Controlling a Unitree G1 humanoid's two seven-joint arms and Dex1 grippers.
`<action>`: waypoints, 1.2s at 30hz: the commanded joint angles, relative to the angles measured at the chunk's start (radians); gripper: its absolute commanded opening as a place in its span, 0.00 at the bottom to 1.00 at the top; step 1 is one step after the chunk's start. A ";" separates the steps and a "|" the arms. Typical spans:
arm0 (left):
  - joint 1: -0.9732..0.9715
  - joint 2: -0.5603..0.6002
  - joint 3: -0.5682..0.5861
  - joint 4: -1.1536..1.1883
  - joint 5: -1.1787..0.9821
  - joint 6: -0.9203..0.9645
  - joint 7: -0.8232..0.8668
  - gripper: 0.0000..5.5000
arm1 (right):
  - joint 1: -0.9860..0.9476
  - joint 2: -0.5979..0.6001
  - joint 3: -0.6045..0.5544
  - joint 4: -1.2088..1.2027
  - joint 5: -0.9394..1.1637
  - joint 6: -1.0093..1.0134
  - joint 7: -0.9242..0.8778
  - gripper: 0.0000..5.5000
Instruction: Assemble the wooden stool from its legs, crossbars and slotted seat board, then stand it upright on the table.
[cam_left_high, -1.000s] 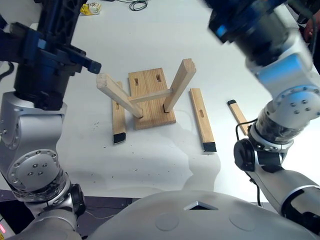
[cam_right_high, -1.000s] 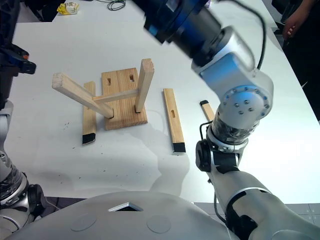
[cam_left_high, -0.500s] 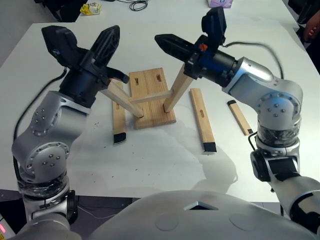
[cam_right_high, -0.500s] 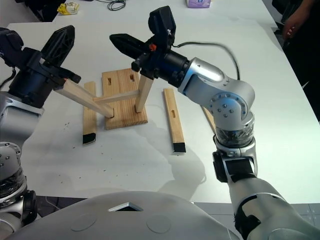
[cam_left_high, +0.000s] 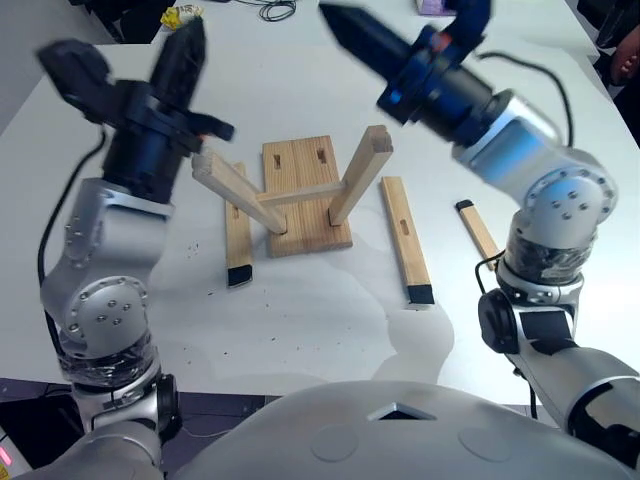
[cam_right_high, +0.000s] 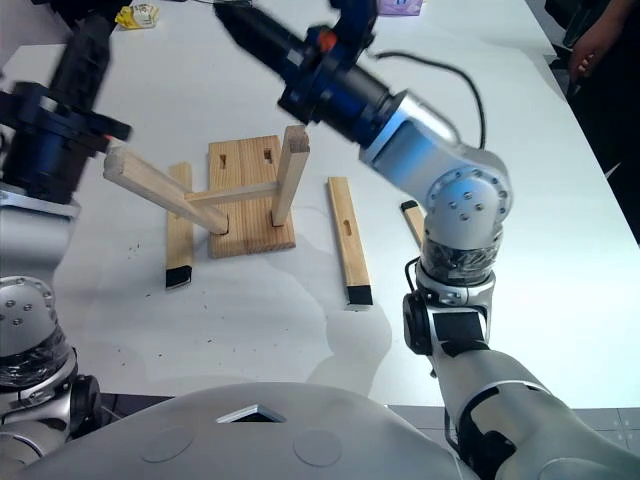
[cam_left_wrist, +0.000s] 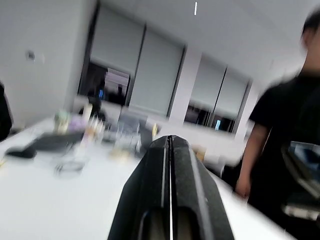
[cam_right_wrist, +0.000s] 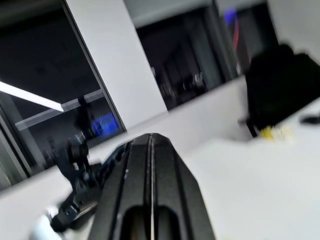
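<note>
White table (cam_left_high: 300, 330), stool half built. Seat board (cam_left_high: 305, 195) lies flat mid-table w/ two legs plugged in: left leg (cam_left_high: 238, 190) leans out left, right leg (cam_left_high: 358, 175) is nearer upright, crossbar (cam_left_high: 300, 193) sits btwn them. Loose left leg (cam_left_high: 237, 235) and loose right leg (cam_left_high: 405, 238) lie flat beside the board, spare crossbar (cam_left_high: 478, 232) further right. My left gripper (cam_left_high: 190, 40) and right gripper (cam_left_high: 340, 22) hang above, both pinched closed, empty. Step in hand, I reckon: third leg. Next I'd open one gripper, drop onto a loose leg, then line it w/ a free slot (cam_left_high: 317, 155).
</note>
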 joint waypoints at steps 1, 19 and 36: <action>-0.025 0.038 0.157 0.097 -0.043 -0.031 0.083 0.00 | -0.032 -0.084 -0.074 0.056 -0.020 -0.046 0.039 0.00; 0.836 0.128 -0.050 0.195 0.325 0.064 -0.554 0.00 | 0.228 -0.371 0.507 0.276 -0.826 -0.400 0.761 0.00; 0.417 0.154 -0.338 0.273 0.537 0.099 -0.699 0.00 | 0.101 -0.186 0.511 0.589 -1.000 -0.622 0.903 0.00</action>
